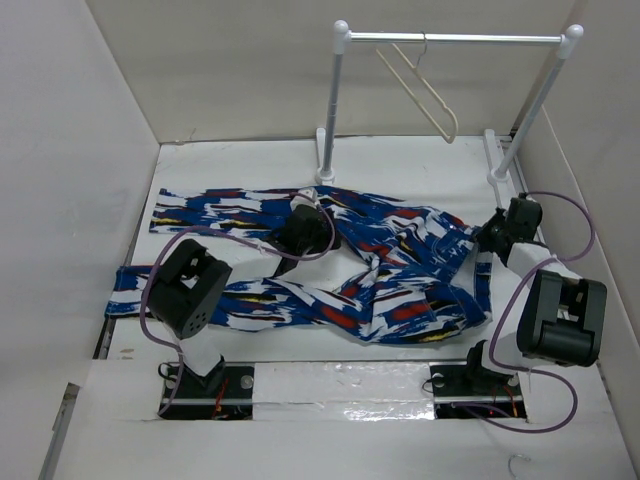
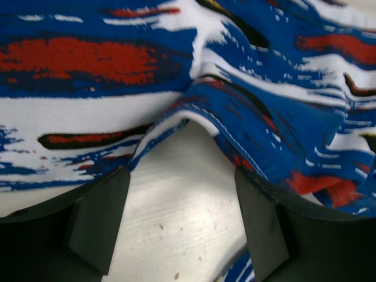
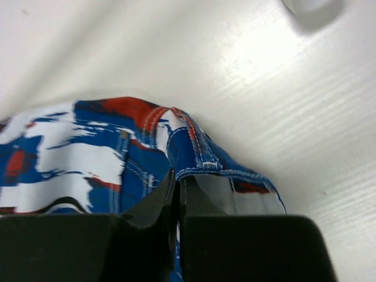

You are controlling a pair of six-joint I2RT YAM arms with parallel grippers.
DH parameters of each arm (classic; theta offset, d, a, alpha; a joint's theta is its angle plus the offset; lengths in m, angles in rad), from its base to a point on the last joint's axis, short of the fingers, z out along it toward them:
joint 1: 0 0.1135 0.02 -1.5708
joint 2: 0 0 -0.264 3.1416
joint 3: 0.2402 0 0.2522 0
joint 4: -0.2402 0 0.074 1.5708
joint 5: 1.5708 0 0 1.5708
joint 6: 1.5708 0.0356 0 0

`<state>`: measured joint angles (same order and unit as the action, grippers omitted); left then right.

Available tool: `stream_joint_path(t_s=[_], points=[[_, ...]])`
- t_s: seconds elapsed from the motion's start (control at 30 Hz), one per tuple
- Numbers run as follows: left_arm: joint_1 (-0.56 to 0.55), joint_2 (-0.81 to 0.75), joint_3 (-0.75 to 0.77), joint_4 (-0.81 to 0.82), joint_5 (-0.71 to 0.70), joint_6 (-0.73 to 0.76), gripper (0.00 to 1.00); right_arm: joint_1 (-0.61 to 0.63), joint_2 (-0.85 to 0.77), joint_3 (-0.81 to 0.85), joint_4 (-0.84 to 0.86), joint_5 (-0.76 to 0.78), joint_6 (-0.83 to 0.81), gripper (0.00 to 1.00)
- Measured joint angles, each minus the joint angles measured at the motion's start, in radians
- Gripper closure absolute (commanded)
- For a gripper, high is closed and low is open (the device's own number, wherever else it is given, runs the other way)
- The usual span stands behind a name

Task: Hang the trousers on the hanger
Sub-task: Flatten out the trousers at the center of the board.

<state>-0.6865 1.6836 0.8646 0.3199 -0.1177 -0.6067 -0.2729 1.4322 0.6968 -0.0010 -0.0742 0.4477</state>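
The trousers (image 1: 400,280), blue with white, red and black patches, lie spread across the table. The cream hanger (image 1: 425,95) hangs from the rail at the back. My left gripper (image 1: 300,235) is low over the trousers' middle. In the left wrist view it (image 2: 179,200) is open, with bare table between the fingers (image 2: 97,223) and a fabric fold (image 2: 194,111) just ahead. My right gripper (image 1: 490,232) is at the trousers' right end. In the right wrist view it (image 3: 177,185) is shut on the stitched waistband edge (image 3: 200,155).
The garment rail (image 1: 455,38) stands on white posts (image 1: 333,110) at the back, its feet on the table near the trousers' far edge. White walls (image 1: 80,150) close in the left, right and back. A white strip (image 1: 340,385) covers the near edge by the arm bases.
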Motion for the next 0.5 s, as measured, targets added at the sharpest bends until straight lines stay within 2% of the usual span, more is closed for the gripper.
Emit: stream_joint_path(t_s=[0.07, 0.1, 0.17, 0.37, 0.5], points=[[0.018, 0.018, -0.007, 0.050, 0.000, -0.011, 0.57, 0.000, 0.001, 0.021, 0.013, -0.026, -0.003, 1.00], [0.024, 0.024, -0.008, 0.077, -0.001, -0.017, 0.83, 0.000, 0.002, 0.038, 0.011, -0.036, -0.008, 1.00], [0.039, 0.044, -0.010, 0.116, -0.005, -0.037, 1.00, 0.000, 0.009, 0.081, 0.000, -0.049, -0.016, 1.00], [0.065, 0.053, -0.039, 0.192, -0.018, -0.064, 1.00, -0.002, 0.057, 0.254, -0.007, -0.063, -0.040, 1.00], [0.065, 0.000, -0.109, 0.204, -0.034, -0.067, 1.00, -0.008, 0.188, 0.441, -0.047, -0.066, -0.068, 1.00]])
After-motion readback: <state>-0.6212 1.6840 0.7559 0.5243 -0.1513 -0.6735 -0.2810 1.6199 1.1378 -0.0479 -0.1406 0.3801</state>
